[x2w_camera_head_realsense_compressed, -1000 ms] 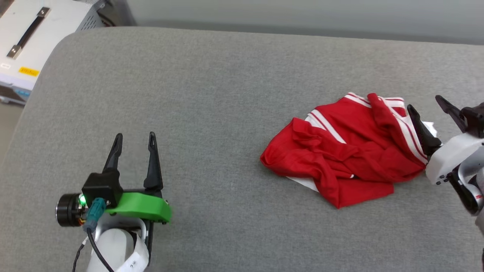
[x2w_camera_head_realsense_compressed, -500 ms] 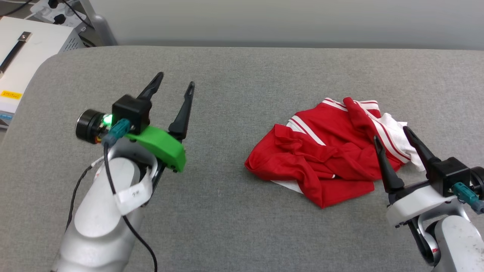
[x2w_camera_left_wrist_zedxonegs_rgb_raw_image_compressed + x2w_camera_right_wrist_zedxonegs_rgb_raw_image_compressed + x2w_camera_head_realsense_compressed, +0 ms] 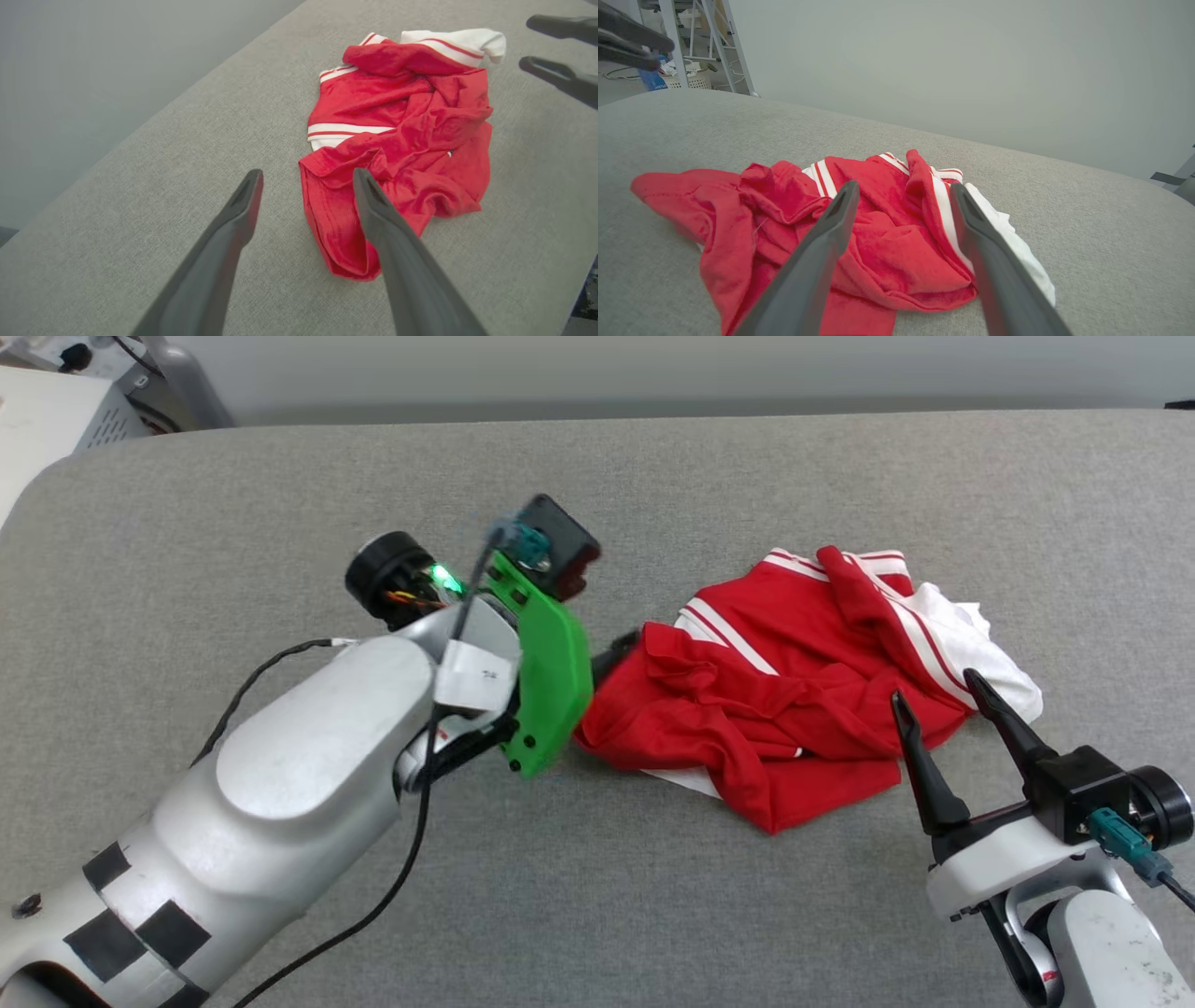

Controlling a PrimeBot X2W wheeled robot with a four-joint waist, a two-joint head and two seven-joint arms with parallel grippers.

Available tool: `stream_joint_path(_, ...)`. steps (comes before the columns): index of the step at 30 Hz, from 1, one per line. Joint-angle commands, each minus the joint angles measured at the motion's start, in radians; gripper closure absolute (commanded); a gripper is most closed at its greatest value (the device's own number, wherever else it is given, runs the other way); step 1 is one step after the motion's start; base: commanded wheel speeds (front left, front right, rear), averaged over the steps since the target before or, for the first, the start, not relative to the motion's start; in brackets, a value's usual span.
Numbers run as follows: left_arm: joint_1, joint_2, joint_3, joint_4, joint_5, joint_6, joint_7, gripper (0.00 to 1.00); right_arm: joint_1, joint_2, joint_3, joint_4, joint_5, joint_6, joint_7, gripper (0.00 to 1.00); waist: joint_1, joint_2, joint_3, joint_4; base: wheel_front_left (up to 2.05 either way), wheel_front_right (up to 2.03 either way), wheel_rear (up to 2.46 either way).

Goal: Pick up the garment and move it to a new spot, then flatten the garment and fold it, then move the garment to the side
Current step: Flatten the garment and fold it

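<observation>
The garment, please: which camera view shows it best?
The left wrist view: the garment lies nearly whole, crossed by one finger. In the head view the left arm covers the garment's edge; in the right wrist view two fingers cross it.

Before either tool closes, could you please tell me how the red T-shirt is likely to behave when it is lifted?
The red T-shirt lies crumpled in soft folds, so it will probably hang limp and unfurl. Its fabric looks thin, so likely light. One pinch may lift only the top layer; the white sleeve could trail over the grey padded surface.
</observation>
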Motion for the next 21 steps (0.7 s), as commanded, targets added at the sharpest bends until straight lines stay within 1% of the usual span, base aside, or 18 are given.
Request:
stream_joint_path(1,-0.038,0.01,-0.05,-0.015,-0.031,-0.003,0.035,0.0,-0.013,0.003,0.005,-0.003,-0.006,-0.001,0.004,0.0,0.0,-0.0001,0.026,-0.024,0.0,0.0,0.0)
stream_joint_path(5,-0.106,0.026,-0.202,-0.044,-0.087,-0.003,0.109,0.0,-0.041,0.007,0.016,0.001,-0.005,-0.001,0.001,0.0,0.0,-0.0001,0.063,-0.051,0.0,0.0,0.0)
stream_joint_path(7,-0.13,0.024,-0.254,-0.046,-0.094,-0.003,0.123,0.0,-0.053,0.01,0.019,0.002,-0.005,-0.001,-0.001,0.0,0.0,-0.0001,0.086,-0.062,0.0,0.0,0.0)
stream_joint_path(9,-0.141,0.017,-0.284,-0.04,-0.087,-0.003,0.135,0.0,-0.066,0.015,0.025,0.004,-0.006,-0.001,-0.004,0.0,0.0,-0.0001,0.11,-0.074,0.0,0.0,0.0)
stream_joint_path(13,-0.13,0.001,-0.301,-0.02,-0.037,-0.003,0.176,0.0,-0.092,0.021,0.034,0.012,-0.006,-0.001,-0.008,0.0,0.0,-0.0001,0.156,-0.096,0.0,0.0,0.0)
stream_joint_path(14,-0.085,-0.011,-0.302,-0.017,0.018,-0.003,0.229,0.0,-0.107,0.023,0.032,0.02,-0.004,-0.001,-0.011,0.0,0.0,-0.0001,0.177,-0.107,0.0,0.0,0.0)
stream_joint_path(16,-0.041,-0.012,-0.303,-0.017,0.072,-0.003,0.277,0.0,-0.117,0.024,0.027,0.027,-0.004,-0.001,-0.014,0.0,0.0,-0.0001,0.191,-0.115,0.0,0.0,0.0)
stream_joint_path(18,-0.003,-0.01,-0.303,-0.011,0.097,-0.003,0.31,0.0,-0.124,0.026,0.022,0.032,-0.005,-0.001,-0.017,0.0,0.0,-0.0001,0.201,-0.119,0.0,0.0,0.0)
stream_joint_path(21,0.034,-0.002,-0.303,-0.008,0.137,-0.003,0.335,0.0,-0.131,0.027,0.016,0.039,-0.008,-0.001,-0.02,0.0,0.0,-0.0001,0.208,-0.122,0.0,0.0,0.0)
